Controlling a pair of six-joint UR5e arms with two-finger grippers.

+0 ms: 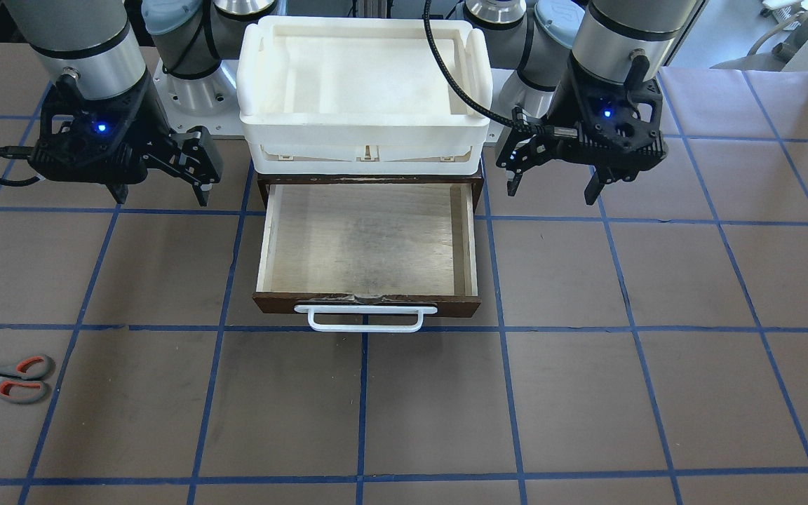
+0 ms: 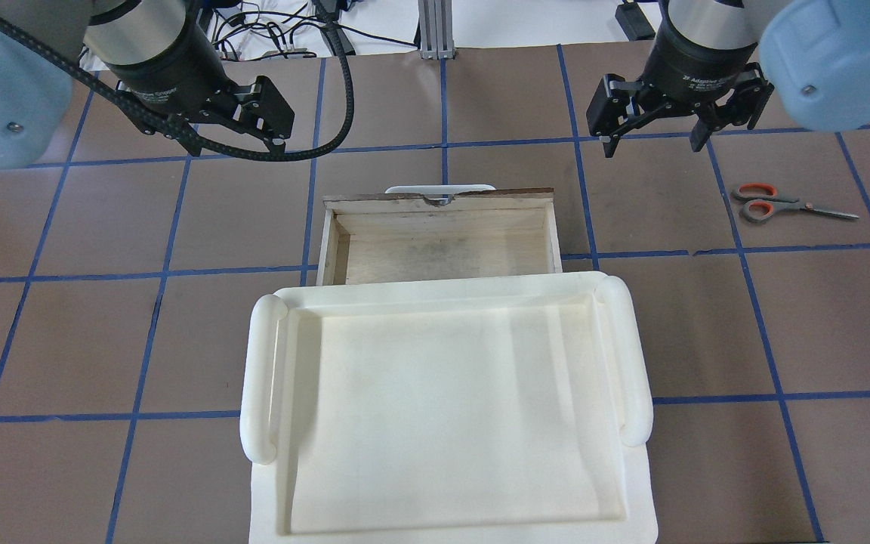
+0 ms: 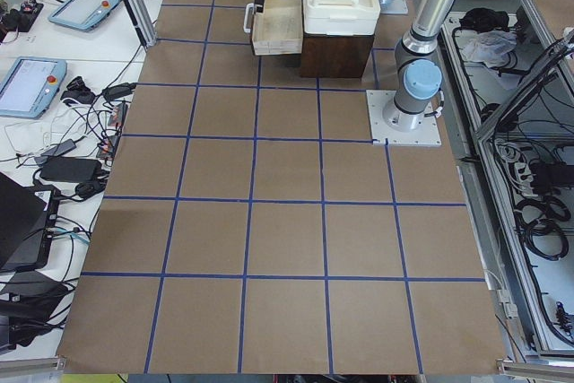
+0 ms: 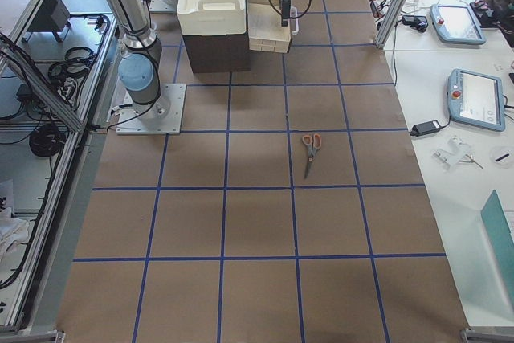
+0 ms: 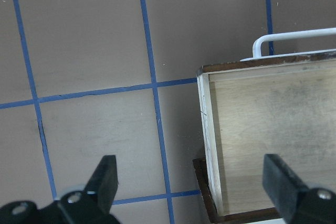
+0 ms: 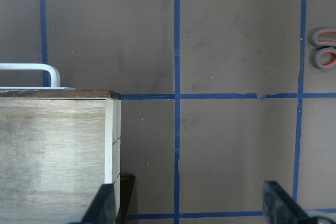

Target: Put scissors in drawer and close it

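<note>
The scissors (image 1: 8, 375) lie flat on the table on my right side, grey handles lined orange-red; they also show in the overhead view (image 2: 775, 204), the exterior right view (image 4: 310, 150), and their handles in the right wrist view (image 6: 325, 48). The dark brown drawer (image 1: 365, 238) stands pulled open and holds nothing, its white handle (image 1: 365, 319) on the front; it also shows in the overhead view (image 2: 442, 245). My right gripper (image 1: 160, 198) is open and empty, hovering beside the drawer's right side (image 6: 52, 150). My left gripper (image 1: 553, 193) is open and empty above the drawer's left edge (image 5: 262, 145).
A white plastic tray (image 1: 362, 130) sits on top of the drawer's cabinet, its rim (image 2: 257, 378) near my base. The brown table is marked with blue tape lines. Tablets and cables lie beyond the table's far edge (image 4: 458, 26).
</note>
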